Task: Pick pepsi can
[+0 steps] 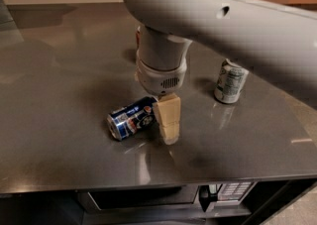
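on counter, blue pepsi can lies sideways, gripper just beside it.

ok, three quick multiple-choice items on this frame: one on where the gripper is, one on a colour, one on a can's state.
1. Where is the gripper?
A) low beside the pepsi can, on its side facing the silver-white can
B) directly over the silver-white can
C) raised high, far from every can

2. What colour is the can lying on its side?
A) red
B) green
C) blue

3. How is the silver-white can placed?
A) upright
B) tipped over
C) lifted in the air

Answers:
1 A: the gripper sits down next to the pepsi can's end.
2 C: the lying can's body is blue.
3 A: it stands on its base on the table.
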`<state>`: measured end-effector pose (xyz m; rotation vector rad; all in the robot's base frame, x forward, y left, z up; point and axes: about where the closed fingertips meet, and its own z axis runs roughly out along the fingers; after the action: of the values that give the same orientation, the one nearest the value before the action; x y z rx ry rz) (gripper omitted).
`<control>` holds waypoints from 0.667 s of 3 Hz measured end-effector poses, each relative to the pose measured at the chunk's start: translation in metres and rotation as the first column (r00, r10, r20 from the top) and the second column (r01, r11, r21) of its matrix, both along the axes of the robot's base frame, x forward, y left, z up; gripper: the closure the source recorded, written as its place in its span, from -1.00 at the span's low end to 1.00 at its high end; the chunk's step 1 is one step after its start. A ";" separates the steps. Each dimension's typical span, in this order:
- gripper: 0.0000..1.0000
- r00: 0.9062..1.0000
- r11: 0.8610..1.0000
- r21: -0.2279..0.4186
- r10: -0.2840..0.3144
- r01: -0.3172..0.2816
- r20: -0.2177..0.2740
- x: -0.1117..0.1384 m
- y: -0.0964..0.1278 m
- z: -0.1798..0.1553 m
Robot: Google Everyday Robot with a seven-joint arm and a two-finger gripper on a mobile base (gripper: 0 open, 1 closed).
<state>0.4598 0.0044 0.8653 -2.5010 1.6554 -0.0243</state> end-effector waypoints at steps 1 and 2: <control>-1.00 1.000 0.999 -0.032 0.008 -0.008 -0.001 0.004 0.008 -0.013; -0.63 1.000 0.998 -0.066 0.007 -0.008 -0.017 0.008 0.012 -0.026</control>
<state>0.4681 0.0166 0.8396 -2.5624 1.6782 -0.0580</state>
